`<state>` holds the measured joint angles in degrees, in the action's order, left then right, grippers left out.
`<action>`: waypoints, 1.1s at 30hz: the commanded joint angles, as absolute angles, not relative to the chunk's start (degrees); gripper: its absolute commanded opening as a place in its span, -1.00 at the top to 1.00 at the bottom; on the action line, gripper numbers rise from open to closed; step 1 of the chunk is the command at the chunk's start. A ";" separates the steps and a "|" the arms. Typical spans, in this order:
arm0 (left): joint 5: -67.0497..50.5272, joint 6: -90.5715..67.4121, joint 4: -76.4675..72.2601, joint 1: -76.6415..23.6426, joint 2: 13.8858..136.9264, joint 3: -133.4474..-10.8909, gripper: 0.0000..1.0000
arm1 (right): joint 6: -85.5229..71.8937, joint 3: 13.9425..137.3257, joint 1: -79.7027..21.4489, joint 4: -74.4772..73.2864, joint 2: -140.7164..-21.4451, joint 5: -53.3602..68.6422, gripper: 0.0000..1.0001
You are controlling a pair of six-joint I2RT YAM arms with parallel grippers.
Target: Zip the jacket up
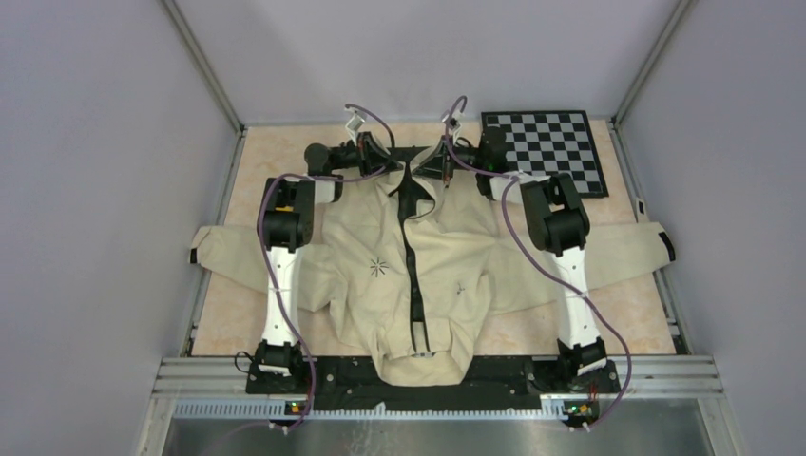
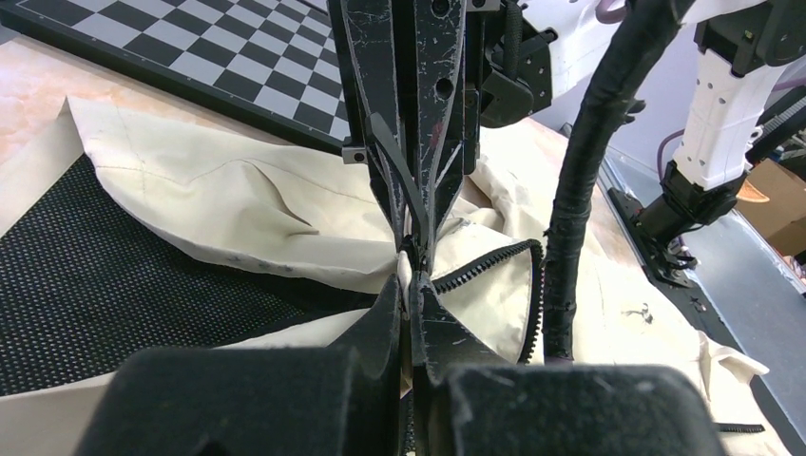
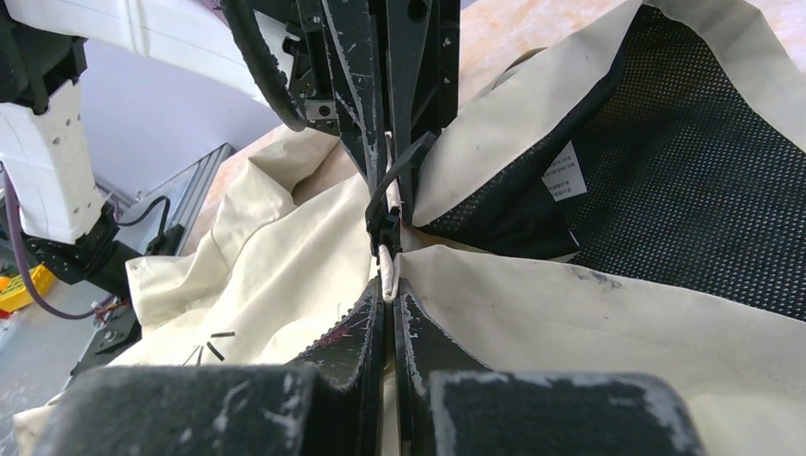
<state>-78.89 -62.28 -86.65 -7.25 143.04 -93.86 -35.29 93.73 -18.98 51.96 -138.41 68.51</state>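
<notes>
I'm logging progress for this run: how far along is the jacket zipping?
Not zipped yet: the jacket fronts are apart along the zipper from hem nearly to collar. In hand: left gripper and right gripper both pinch fabric there, shut. Left: the whole zip; the hem gapes, showing mesh lining.

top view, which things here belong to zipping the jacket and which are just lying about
Job: jacket, its black zipper, left gripper and right gripper, both shut on it.
Lying about: checkerboard at the far right.
</notes>
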 commanded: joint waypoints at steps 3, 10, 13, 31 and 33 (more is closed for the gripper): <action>-81.11 -60.97 -87.21 -8.43 143.26 -96.10 1.00 | -35.49 96.60 -19.02 54.99 -135.17 69.10 1.00; -82.43 -60.91 -86.66 -8.88 143.50 -96.60 1.00 | -32.86 97.96 -18.83 48.39 -134.09 63.84 1.00; -82.26 -60.91 -87.02 -8.79 143.47 -96.51 1.00 | -32.92 96.76 -18.44 47.50 -132.81 60.55 1.00; -82.11 -58.92 -83.66 -8.48 143.91 -96.64 1.00 | -39.62 94.07 -19.11 60.68 -129.61 62.86 1.00; -82.26 -56.84 -80.97 -8.69 143.63 -96.68 1.00 | -41.35 95.70 -19.13 61.66 -130.08 63.50 1.00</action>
